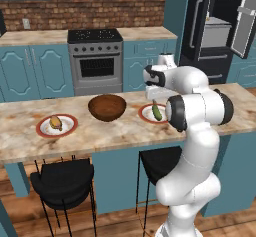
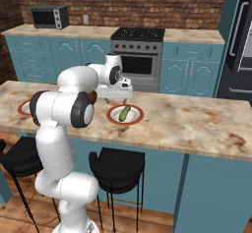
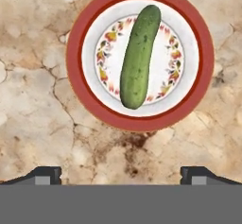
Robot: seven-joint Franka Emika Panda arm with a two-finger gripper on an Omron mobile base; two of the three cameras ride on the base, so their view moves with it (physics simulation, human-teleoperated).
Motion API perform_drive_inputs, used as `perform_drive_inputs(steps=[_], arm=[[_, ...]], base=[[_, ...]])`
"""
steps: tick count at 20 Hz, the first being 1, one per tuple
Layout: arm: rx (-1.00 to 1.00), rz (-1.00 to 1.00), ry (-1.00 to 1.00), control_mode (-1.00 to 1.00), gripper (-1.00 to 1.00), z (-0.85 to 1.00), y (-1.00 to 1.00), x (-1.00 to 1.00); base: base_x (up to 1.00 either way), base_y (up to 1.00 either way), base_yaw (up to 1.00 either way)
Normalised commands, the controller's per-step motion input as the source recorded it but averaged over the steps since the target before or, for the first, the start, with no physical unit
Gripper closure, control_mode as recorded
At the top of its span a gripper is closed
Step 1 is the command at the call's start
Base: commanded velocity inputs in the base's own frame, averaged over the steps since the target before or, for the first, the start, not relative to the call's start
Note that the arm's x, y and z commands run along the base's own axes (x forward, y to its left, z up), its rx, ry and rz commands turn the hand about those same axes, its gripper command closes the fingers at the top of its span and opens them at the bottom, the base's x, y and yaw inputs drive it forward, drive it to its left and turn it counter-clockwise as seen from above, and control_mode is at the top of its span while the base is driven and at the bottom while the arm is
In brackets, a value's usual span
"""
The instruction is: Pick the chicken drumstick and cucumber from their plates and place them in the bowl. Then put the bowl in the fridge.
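The dark green cucumber [image 3: 138,57] lies on a red-rimmed plate [image 3: 73,57] on the marble island; this cucumber [image 1: 157,112] is just right of the brown bowl [image 1: 107,107]. My gripper [image 3: 120,176] hangs open above the plate's near side, nothing between its fingertips [image 3: 47,175]. From the right base camera the gripper [image 2: 115,99] is above and left of the cucumber [image 2: 124,112]. The golden-brown chicken drumstick [image 1: 55,122] rests on the other plate [image 1: 42,129], left of the bowl. The black fridge [image 1: 212,31] stands open at the back right.
A steel oven [image 1: 95,56] and teal cabinets line the far wall. Two black stools [image 1: 62,181] stand under the island's near edge. The fridge door [image 1: 245,21] swings out to the right. A microwave [image 2: 49,15] sits on the back counter.
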Motion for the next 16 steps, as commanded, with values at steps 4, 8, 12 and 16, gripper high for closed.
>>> perform_drive_inputs(steps=[4,8,12,16], arm=[[0.0,0.07,0.0,-1.0,-1.0,-0.36,-0.07,0.33],[0.0,0.07,0.0,-1.0,-1.0,-0.38,-0.06,0.27],[0.0,0.02,0.0,-1.0,-1.0,-0.29,-0.06,0.38],[0.0,0.0,0.0,-1.0,-1.0,-0.23,0.0,0.39]], base=[[0.0,0.0,0.0],[0.0,0.0,0.0],[0.0,0.0,0.0],[0.0,0.0,0.0]])
